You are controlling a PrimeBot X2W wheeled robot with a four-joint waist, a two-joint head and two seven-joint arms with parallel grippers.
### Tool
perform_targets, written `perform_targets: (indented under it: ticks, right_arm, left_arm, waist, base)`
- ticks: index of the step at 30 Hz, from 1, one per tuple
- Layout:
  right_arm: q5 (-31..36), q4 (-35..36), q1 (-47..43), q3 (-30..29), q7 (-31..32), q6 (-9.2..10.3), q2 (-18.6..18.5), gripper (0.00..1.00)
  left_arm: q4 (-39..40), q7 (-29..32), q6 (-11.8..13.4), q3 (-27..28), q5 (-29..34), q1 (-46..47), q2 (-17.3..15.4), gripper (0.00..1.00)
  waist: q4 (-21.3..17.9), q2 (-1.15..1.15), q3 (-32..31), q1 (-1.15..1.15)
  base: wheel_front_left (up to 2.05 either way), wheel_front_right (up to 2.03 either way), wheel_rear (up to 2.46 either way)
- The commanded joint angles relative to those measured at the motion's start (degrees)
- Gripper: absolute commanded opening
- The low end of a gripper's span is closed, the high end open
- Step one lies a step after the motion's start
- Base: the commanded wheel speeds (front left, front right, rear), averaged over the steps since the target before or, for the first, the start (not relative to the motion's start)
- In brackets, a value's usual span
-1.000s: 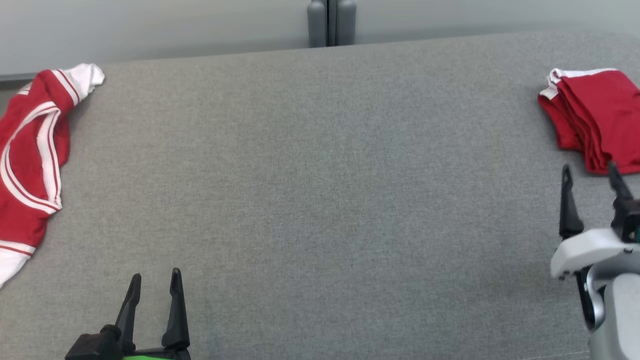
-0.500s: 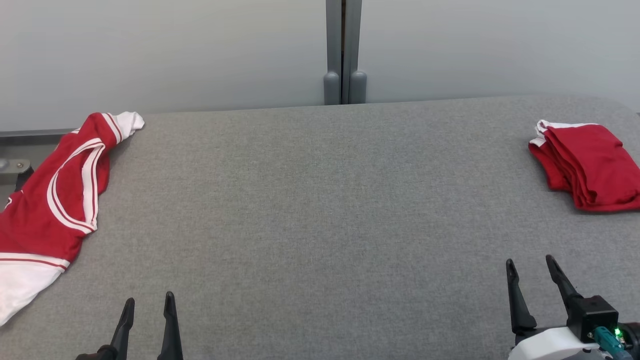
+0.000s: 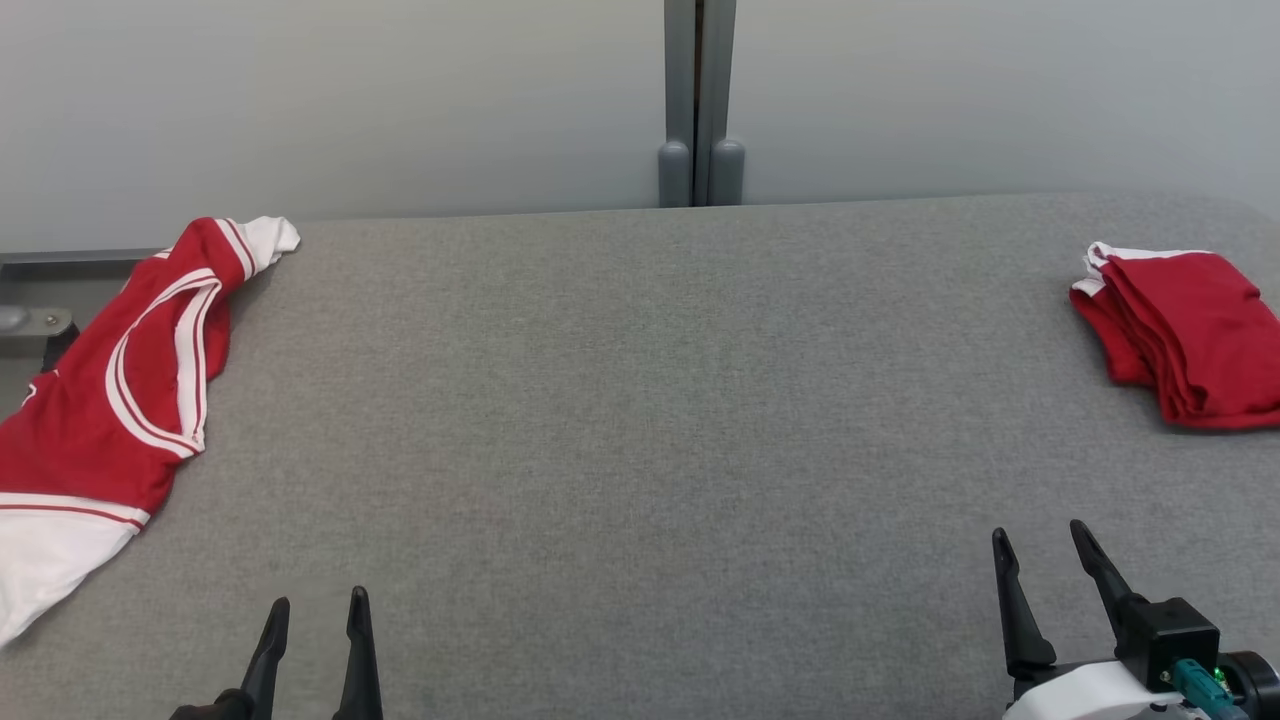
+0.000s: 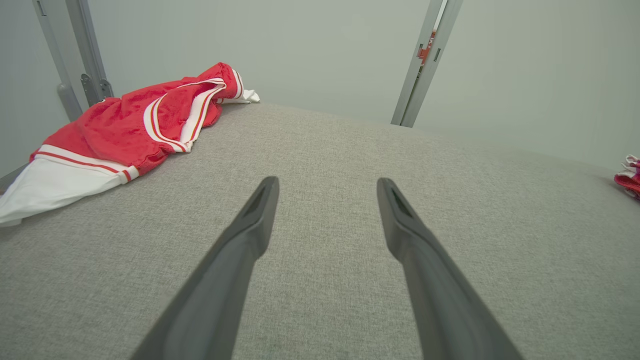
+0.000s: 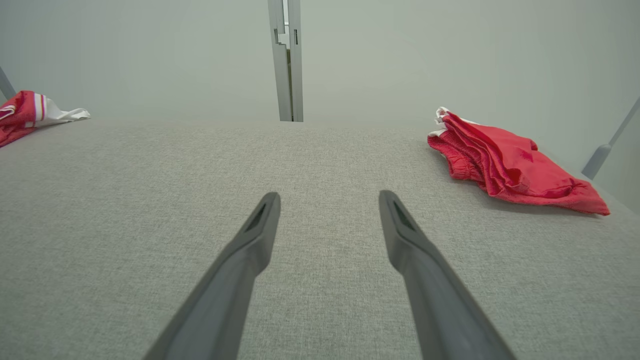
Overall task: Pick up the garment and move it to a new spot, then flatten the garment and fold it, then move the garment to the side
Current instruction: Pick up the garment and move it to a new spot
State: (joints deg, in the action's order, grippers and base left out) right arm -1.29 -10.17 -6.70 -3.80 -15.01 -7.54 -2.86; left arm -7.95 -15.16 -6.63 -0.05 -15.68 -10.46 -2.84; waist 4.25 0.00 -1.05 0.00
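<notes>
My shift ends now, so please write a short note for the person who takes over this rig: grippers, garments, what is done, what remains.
The left gripper is open and empty, over the near left of the table.
The right gripper is open and empty, at the near right.
Done: the folded red garment lies set aside at the table's right edge.
The red-and-white garment lies crumpled at the left edge, its white end hanging over the side.
Left: pick it up, move it, flatten, fold, put aside.

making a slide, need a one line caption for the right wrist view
Open right gripper over the grey fabric surface, folded red garment ahead on the right.
</notes>
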Motion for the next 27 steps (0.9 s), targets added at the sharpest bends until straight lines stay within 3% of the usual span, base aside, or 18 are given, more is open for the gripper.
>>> perform_targets:
  ticks: [1, 5, 16, 20, 27]
  right_arm:
    - [0.35, 0.0, 0.06, 0.02, -0.24, 0.11, -0.07, 1.0]
    - [-0.16, 0.26, -0.62, 0.02, -0.23, 0.1, -0.04, 1.0]
    - [-2.28, -0.98, 0.67, 5.37, -0.21, 0.11, -0.07, 1.0]
    - [-3.09, -1.64, 1.55, 7.82, -0.21, 0.11, -0.06, 1.0]
    - [-3.41, -2.1, 1.44, 8.97, -0.21, 0.11, -0.15, 1.0]
  left_arm:
    - [-0.18, 0.03, -0.1, 0.05, -0.24, 0.38, -0.11, 1.0]
    - [-0.24, 0.03, -0.01, -0.22, -0.07, 0.88, -0.12, 1.0]
    - [-0.29, 0.03, -0.23, 1.33, 1.74, -1.36, -0.16, 1.0]
    - [0.28, 0.03, -0.42, 2.98, 2.03, -1.97, -0.13, 1.0]
    - [0.85, 0.04, -0.68, 3.29, 1.67, -1.54, -0.12, 1.0]
  waist:
    - [0.97, 0.0, -0.13, 0.0]
    - [4.72, 0.0, -0.55, 0.0]
    - [21.26, 0.0, -1.74, 0.0]
    - [23.54, 0.0, -1.91, 0.0]
    - [22.61, 0.0, -0.94, 0.0]
  base:
    - [0.0, 0.0, 0.0]
    - [0.0, 0.0, 0.0]
    - [0.0, 0.0, 0.0]
    - [0.0, 0.0, 0.0]
    - [0.0, 0.0, 0.0]
